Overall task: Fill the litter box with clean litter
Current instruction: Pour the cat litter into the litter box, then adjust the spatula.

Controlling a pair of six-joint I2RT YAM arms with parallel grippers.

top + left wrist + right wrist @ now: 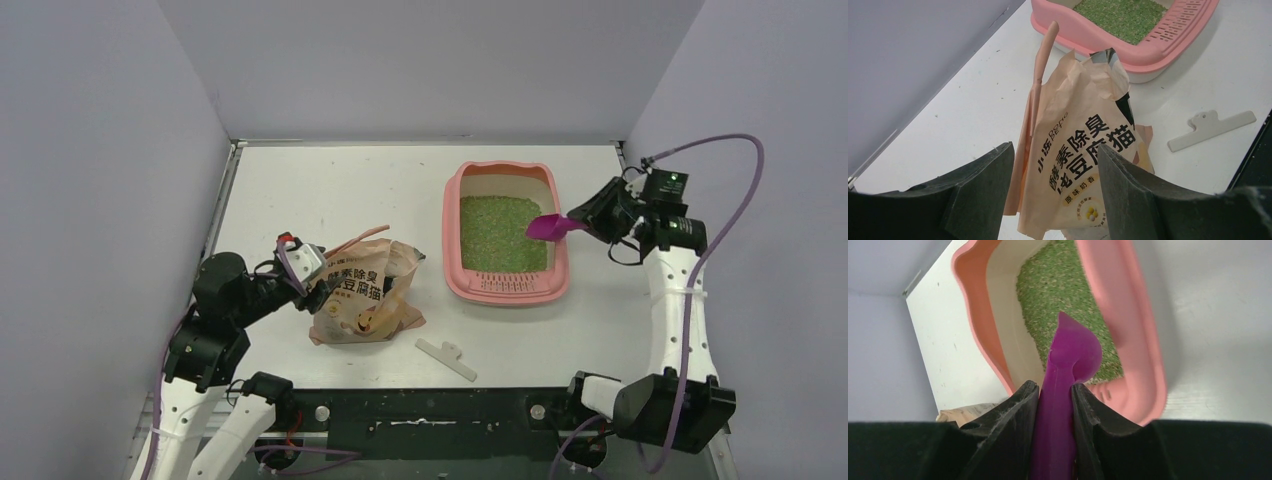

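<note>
— On the left side of the white table [330,190], what is the left gripper [1054,150] holding?
— Its jaws stand wide on either side of a crumpled tan paper bag [1083,115] with its top torn open. Whether they press on it cannot be told.
— Any writing?
— Chinese characters, among them 酵素除臭 and 豆腐猫, with 原味奶香 on a small label lower down. A flat white plastic clip [1210,130] lies just right of the bag.
— And the litter?
— Right of centre sits the pink rectangular plastic litter box [452,230], slotted strip at its near end. A bed of fine green litter [503,235] covers its floor.
— The right gripper [1054,387]?
— It is clamped on the handle of a magenta plastic scoop [548,227], whose bowl hangs over the litter by the box's right rim.
</note>
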